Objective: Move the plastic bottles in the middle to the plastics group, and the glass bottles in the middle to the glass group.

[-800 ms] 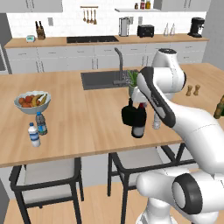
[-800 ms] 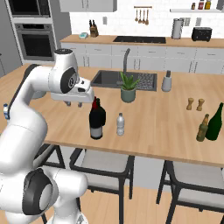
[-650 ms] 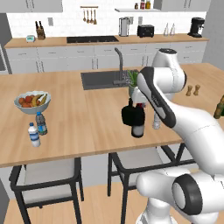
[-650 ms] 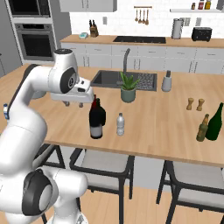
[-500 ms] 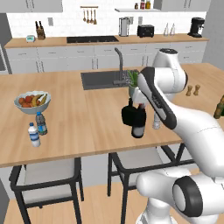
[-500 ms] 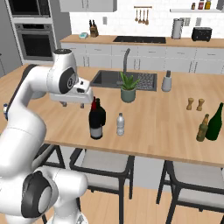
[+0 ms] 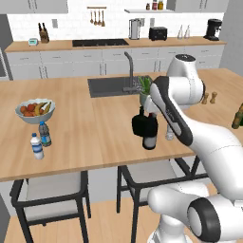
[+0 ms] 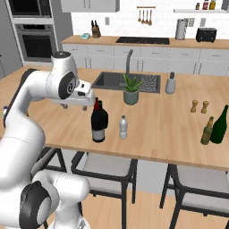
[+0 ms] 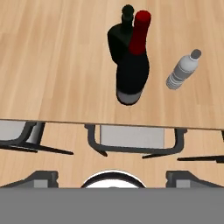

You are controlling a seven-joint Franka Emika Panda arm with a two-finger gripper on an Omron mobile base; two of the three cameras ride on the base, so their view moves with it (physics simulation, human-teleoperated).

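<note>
The end effector [image 8: 87, 103] hung above the worktop [image 8: 170, 120], just left of the red top of the wine bottle [image 8: 98, 125] in the right base view. Its jaws were open, because the fingertips were wide apart in the hand view; nothing was seen in its grip.

The wine bottle [image 9: 131, 74] stood upright near the near edge of the worktop [image 9: 52, 61]. It was tall and dark, almost black, with a red foil top and a pale band low on its body. The squat black bottle [image 9: 118, 40] stood just behind it, on the far side, round in the body with a short thin neck; the two looked touching or almost touching. In the left base view the wine bottle [image 7: 150, 134] covered part of the squat black bottle [image 7: 138, 126].

The small clear water bottle [image 9: 182, 70] stood upright just to the right of the wine bottle, apart from it. It was pale grey with a ribbed body and a small cap, and it was much shorter than the wine bottle. The right base view showed the water bottle [image 8: 123, 127] too.

Far to the left on the worktop, two small bottles stood close together near a fruit bowl [image 7: 34, 111]: the white-labelled bottle [image 7: 36, 146] and the blue-labelled bottle [image 7: 44, 134]. Far to the right stood the olive-green bottle [image 8: 220, 125] with a brown bottle [image 8: 206, 131] beside it.
</note>
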